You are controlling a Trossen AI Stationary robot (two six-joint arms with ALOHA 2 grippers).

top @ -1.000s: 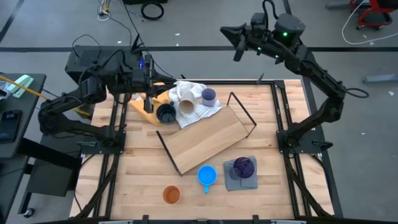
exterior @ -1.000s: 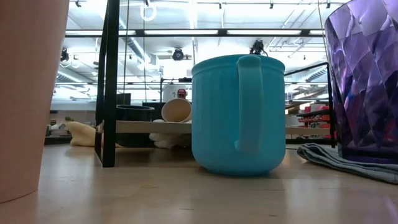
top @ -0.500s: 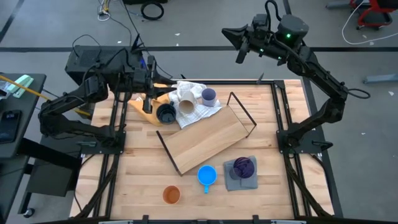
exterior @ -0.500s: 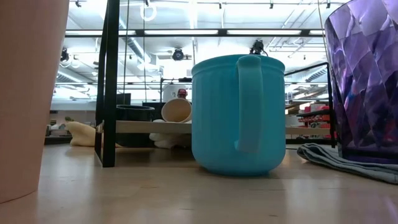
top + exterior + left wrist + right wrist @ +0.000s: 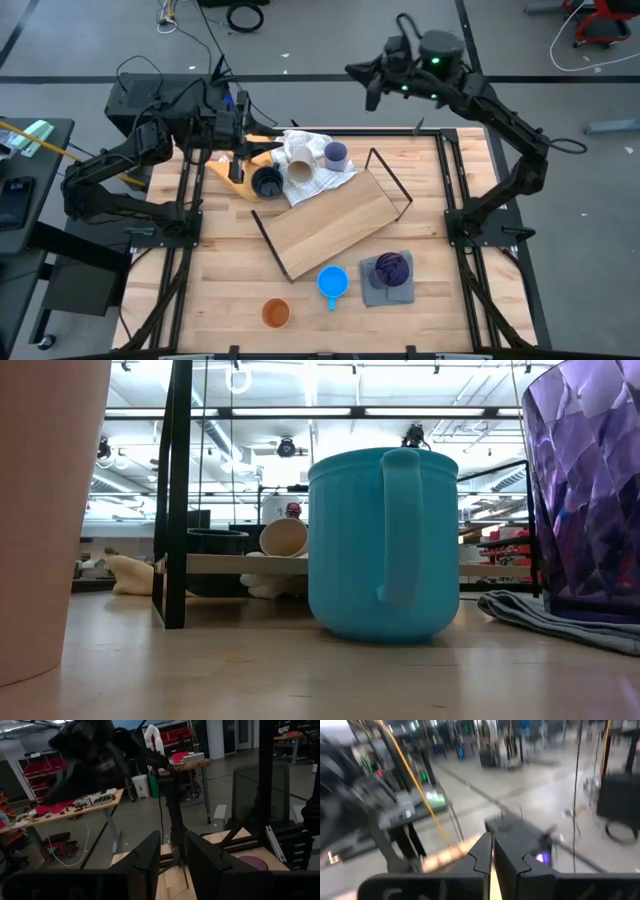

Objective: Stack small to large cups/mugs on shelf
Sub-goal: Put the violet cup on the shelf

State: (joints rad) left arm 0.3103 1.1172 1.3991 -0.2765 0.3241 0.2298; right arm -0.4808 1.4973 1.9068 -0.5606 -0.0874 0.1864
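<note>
- Hanging at the upper left of the high view, the left gripper [image 5: 238, 160] sits just above the dark navy mug [image 5: 266, 183]; in the left wrist view its fingers [image 5: 148, 856] stand apart with a narrow gap and nothing between them
- Reaching over the floor beyond the table's top edge, the right gripper [image 5: 362, 72] sits at upper centre-right; in the right wrist view its fingers [image 5: 482, 855] are pressed together, empty
- shelf [image 5: 331, 221] lies tilted at the frame's middle, bare
- beige cup [image 5: 299, 170] and lavender cup [image 5: 336, 154] rest on the white cloth [image 5: 310, 160] above the shelf; the navy mug is just left of them
- bright blue mug [image 5: 333, 283] sits below the shelf, lower centre; orange cup [image 5: 275, 313] to its lower left
- purple cup [image 5: 391, 267] stands on the grey cloth [image 5: 388, 287], lower right
</note>
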